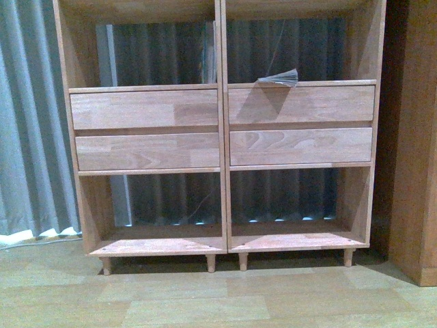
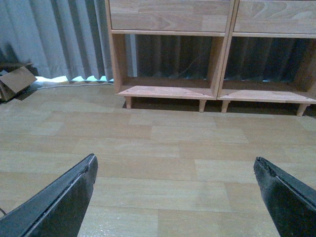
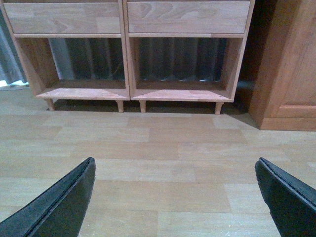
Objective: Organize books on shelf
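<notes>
Squarely before the robot, the light wooden shelf (image 1: 222, 123) stood on short peg legs against a grey curtain (image 1: 27, 123), with a darker cabinet (image 1: 416, 137) just beside it on the right. A thin, pale paperback (image 1: 278, 78) lay flat on the floor of the upper right compartment, directly above the right-hand drawer fronts (image 1: 300, 104). Its floppy front edge reached the lip of the board, and its lettering was too small to read. The left gripper (image 2: 175, 162) hung over the wood-patterned floor (image 2: 148, 133), jaws spread wide and holding nothing. The right gripper (image 3: 175, 163) gaped just as wide, empty, well apart from the shelf. A cardboard box (image 2: 17, 81) sat by the curtain's hem.
</notes>
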### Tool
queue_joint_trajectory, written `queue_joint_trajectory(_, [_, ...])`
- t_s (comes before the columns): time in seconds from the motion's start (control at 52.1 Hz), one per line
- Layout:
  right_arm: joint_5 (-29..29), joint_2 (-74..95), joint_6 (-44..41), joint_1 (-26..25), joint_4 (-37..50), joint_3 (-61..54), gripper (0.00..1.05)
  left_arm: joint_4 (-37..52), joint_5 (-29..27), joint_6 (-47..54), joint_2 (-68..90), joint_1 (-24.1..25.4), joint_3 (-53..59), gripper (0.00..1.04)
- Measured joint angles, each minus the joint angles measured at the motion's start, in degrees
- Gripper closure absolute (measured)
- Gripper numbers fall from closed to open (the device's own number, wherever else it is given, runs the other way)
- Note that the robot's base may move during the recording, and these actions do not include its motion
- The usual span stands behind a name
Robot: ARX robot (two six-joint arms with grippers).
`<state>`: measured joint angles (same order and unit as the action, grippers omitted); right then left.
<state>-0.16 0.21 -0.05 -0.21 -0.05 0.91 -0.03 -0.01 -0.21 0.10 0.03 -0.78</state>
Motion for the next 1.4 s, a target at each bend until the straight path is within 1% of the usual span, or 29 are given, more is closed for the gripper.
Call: queue_joint_trajectory(1.402, [0.0, 0.0, 0.0, 0.0, 0.0, 0.0, 0.07, 0.0, 0.0, 0.0, 0.0, 0.0, 0.0, 0.07])
